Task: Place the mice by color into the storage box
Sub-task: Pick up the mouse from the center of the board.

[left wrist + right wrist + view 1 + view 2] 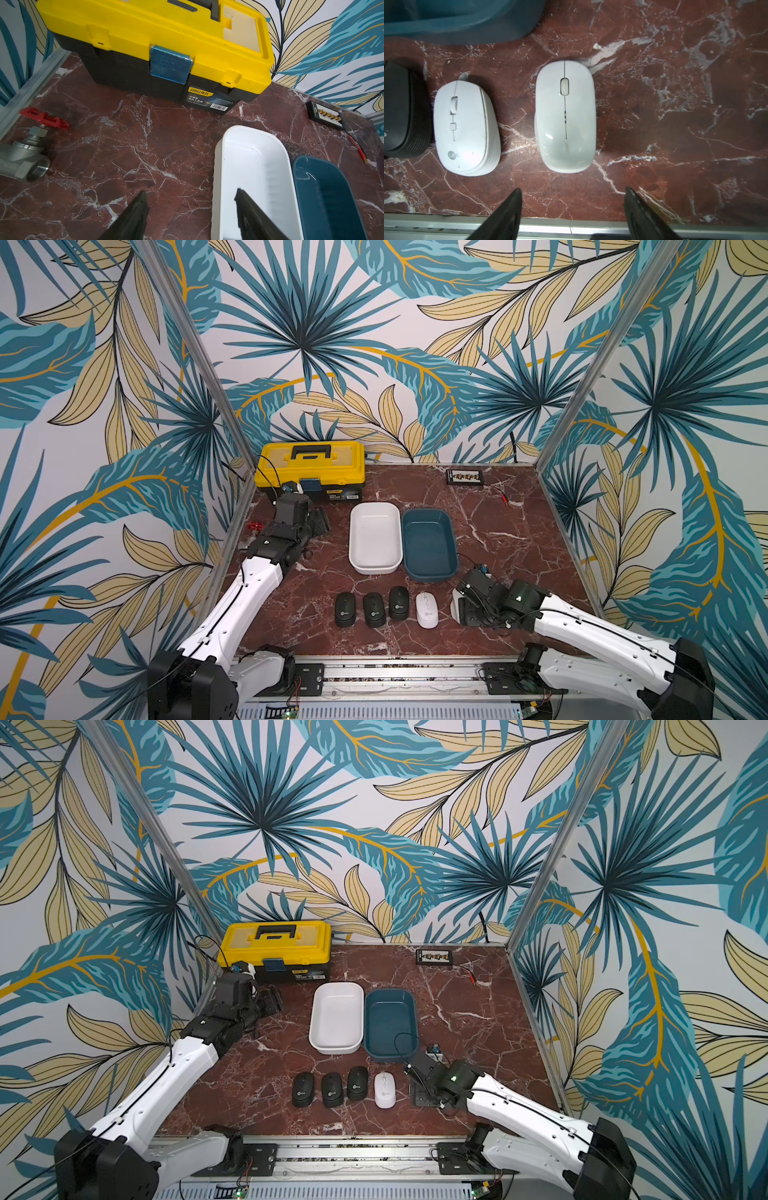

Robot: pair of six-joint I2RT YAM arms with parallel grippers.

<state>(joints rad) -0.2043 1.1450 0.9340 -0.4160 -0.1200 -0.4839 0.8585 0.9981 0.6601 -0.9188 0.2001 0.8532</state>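
Note:
Three black mice [345, 609] [374, 610] [399, 603] lie in a row near the front of the table, with a ribbed white mouse [427, 610] to their right. A second, glossy white mouse [565, 116] lies beside the ribbed one [466, 128]; in a top view only its edge [455, 605] shows under my right gripper [471, 612]. That gripper [573, 189] hangs open just above it, jaws in line with it and not touching. Behind the mice stand a white storage box [355, 531] and a teal one [449, 543]. My left gripper [190, 190] hovers open and empty left of the white box [217, 166].
A yellow and black toolbox [311, 468] stands at the back left. A metal valve with a red handle [25, 160] lies by the left wall. A black connector board [465, 477] with a red lead [362, 154] sits at the back right. An aluminium rail [571, 226] runs along the front edge.

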